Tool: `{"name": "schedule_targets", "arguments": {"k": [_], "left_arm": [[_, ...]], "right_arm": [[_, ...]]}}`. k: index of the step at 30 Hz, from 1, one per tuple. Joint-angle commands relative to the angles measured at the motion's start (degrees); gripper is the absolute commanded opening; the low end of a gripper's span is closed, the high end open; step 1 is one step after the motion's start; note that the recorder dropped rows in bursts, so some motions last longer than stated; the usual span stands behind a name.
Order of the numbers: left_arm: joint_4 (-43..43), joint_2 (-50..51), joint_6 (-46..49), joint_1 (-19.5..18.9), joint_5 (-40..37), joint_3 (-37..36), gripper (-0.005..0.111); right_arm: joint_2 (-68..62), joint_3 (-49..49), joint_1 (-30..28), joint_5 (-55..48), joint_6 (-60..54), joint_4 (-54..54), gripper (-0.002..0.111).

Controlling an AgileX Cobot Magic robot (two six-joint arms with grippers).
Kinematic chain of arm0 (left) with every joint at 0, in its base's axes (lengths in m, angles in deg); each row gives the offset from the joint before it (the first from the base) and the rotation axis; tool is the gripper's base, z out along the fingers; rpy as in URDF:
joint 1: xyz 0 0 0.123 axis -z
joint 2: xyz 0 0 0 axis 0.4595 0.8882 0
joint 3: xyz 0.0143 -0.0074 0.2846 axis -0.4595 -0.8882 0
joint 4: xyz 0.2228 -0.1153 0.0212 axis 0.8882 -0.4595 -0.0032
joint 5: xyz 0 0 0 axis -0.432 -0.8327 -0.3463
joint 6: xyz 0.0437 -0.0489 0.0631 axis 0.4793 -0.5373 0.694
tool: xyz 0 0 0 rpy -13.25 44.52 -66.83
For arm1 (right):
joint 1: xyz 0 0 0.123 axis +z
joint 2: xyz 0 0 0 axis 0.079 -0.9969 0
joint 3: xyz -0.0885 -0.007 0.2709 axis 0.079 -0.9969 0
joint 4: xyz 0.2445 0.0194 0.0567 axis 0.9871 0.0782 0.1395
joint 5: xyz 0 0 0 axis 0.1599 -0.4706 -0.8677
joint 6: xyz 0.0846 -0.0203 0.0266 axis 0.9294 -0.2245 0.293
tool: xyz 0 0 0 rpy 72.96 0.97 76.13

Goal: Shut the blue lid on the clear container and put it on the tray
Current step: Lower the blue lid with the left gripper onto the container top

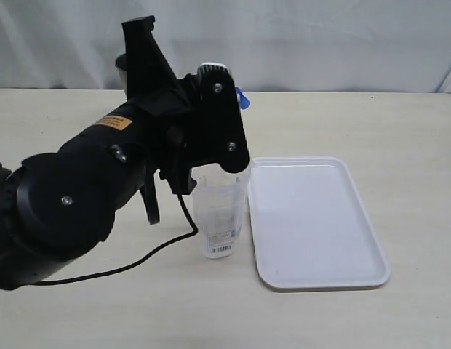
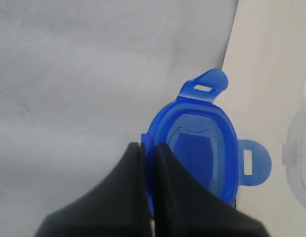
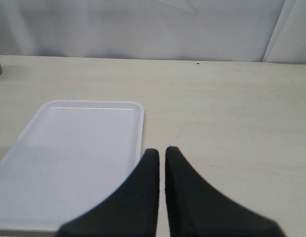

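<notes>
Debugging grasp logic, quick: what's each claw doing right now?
Left claw: closed, pinching the blue lid by its edge.
Right claw: closed, holding nothing.

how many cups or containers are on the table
2. The clear container stands beside the tray; a grey cup sits near the far edge, mostly hidden behind the left arm, which may hide more.

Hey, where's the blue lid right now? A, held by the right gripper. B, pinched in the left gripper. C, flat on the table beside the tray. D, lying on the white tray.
B: the left wrist view shows the left gripper shut on the edge of the blue lid, while the tray has nothing on it and the right gripper is shut on nothing.
</notes>
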Motion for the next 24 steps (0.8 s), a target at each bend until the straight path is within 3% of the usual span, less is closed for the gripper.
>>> {"name": "schedule_targets", "arguments": {"k": [1, 4, 8, 24], "left_arm": [[-0.3, -0.5, 1.6, 0.3, 7.0, -3.0, 0.000], [0.0, -0.5, 1.6, 0.3, 7.2, -3.2, 0.000], [0.3, -0.5, 0.2, 0.3, 0.1, -3.2, 0.000], [8.0, 1.1, -6.0, 0.1, -2.4, -3.2, 0.000]], "right_arm": [[0.2, -0.2, -0.1, 0.0, 0.0, -0.4, 0.004], [0.2, -0.2, -0.1, 0.0, 0.0, -0.4, 0.004], [0.2, -0.2, -0.1, 0.0, 0.0, -0.4, 0.004], [0.2, -0.2, -0.1, 0.0, 0.0, -0.4, 0.004]]}}
